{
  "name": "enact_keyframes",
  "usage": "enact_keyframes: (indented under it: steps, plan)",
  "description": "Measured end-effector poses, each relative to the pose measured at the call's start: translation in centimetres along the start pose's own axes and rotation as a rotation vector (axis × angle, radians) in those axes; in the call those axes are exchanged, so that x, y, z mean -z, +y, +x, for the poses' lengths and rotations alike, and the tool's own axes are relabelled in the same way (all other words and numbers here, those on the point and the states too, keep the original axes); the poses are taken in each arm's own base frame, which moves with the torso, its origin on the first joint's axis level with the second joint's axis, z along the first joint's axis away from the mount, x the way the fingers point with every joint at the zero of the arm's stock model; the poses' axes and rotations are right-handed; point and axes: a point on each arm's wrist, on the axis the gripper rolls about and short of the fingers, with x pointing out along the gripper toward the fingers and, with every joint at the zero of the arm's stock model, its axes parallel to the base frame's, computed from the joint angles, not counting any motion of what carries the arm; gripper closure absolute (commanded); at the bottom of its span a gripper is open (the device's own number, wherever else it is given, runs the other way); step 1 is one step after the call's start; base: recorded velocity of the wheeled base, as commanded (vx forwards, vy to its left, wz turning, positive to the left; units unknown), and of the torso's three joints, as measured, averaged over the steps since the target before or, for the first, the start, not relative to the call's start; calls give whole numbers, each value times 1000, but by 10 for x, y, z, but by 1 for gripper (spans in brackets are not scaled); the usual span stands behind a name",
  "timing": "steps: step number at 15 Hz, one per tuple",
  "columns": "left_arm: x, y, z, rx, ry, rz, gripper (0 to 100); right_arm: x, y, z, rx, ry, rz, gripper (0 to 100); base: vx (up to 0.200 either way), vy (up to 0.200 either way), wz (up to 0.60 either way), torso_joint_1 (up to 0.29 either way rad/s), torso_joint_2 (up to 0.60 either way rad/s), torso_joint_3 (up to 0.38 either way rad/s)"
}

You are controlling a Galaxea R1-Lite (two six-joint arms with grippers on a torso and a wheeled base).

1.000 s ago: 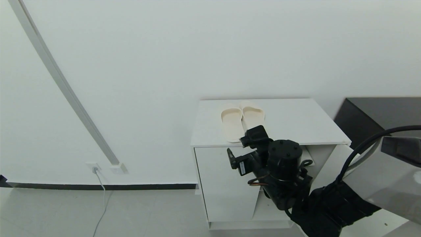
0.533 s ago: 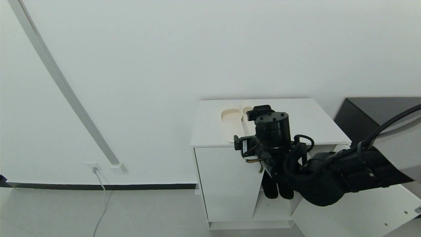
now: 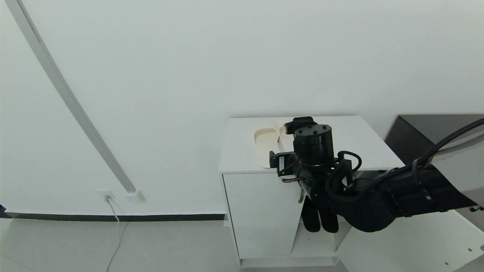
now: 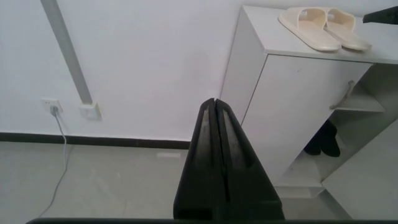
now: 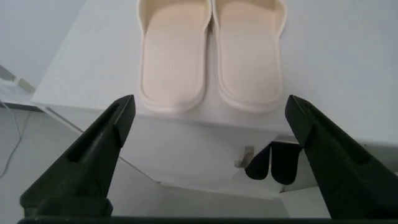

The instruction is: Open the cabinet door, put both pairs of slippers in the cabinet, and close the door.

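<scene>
Two cream slippers [image 5: 174,56] are lying together below the right gripper [image 5: 210,106], which is hanging spread wide; lowering centred should catch both.

A white wall [image 3: 189,75] carries a slanting grey conduit [image 3: 96,136] down to sockets [image 3: 107,195]; black skirting [image 3: 151,217] meets pale floor tiles [image 3: 56,245].

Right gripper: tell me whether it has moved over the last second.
Yes. Judged against the cabinet in the head view, the right gripper has gone from the top's front edge up and farther back, above the cream slippers.
</scene>
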Motion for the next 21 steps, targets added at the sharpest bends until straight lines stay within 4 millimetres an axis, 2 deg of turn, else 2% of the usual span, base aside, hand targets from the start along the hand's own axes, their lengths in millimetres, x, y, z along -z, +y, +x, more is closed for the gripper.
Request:
enact_keyframes:
  steps: [6,13,16,21]
  plan:
    - [0,0,0,0,0,0,100,4,0,0,-8,12,5,0,200,0,0,6,4,2]
    - [0,0,0,-3,0,-1,100,30,4,6,-82,34,-9,0,0,0,0,0,0,0]
    - [0,0,0,-3,0,-1,100,38,8,22,-93,32,-6,0,0,0,0,0,0,0]
    - [0,0,0,-3,0,-1,100,39,8,64,-103,-14,-31,0,0,0,0,0,0,0]
